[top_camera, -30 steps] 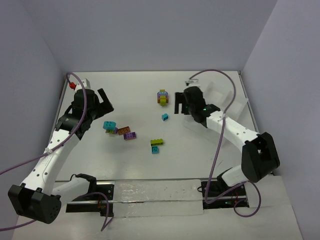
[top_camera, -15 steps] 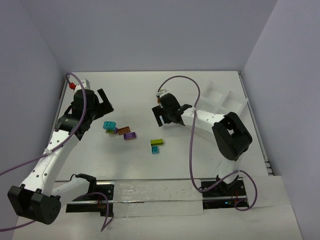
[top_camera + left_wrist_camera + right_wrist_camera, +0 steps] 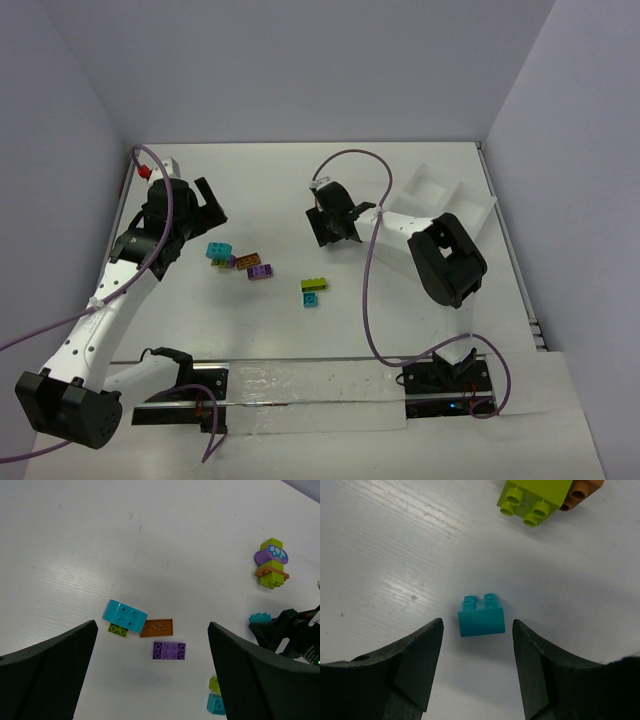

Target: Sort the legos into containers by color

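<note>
Right gripper (image 3: 476,630) is straddling cyan brick (image 3: 481,616) at the middle of the table (image 3: 280,330), jaws closing, gaps on both sides. Brick is sitting nearly square between the fingers. Clump (image 3: 535,495) is lying just beyond, bumpable. Left gripper (image 3: 152,630) is hovering, jaws spread, over bricks (image 3: 169,650). Tray (image 3: 440,185) is sitting at the far right corner.
</note>
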Robot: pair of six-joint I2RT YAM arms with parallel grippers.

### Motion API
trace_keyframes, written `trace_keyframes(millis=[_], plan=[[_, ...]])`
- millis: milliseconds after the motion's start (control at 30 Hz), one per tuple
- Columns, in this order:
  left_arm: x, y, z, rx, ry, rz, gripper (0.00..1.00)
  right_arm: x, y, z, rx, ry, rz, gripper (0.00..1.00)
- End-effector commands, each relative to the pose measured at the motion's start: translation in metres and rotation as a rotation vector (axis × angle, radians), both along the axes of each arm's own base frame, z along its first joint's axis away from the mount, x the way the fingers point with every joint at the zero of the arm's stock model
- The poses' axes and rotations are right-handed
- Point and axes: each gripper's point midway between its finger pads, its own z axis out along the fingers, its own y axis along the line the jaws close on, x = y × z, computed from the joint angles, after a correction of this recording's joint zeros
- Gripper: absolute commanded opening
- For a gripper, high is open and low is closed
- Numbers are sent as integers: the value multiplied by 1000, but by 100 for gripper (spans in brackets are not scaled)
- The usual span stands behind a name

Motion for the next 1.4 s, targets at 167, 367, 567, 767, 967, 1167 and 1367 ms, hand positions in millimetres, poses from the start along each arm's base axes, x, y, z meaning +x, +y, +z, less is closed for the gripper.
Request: trace_keyframes(millis=[167,367,567,767,967,1167,1367], plan=[[4,1,15,7,-41,9,99,22,3,10,22,-37,-15,49],[6,-2,14,-6,-41,1,99,17,0,45,96,-95,-44,25],[5,-1,14,-3,-42,1,99,7,-35,99,206,-218,-186,25],[5,-1,17,-3,-52,2,99,0,-88,134,278,-317,-370,26],[5,0,12,-4,-46,8,99,-4,-162,121,282,-318,-655,26],[4,5,10,14,-33,30,99,-2,-198,95,289,-272,-785,32],[3,3,17,6,-48,22,99,14,-197,101,255,-253,-786,95]])
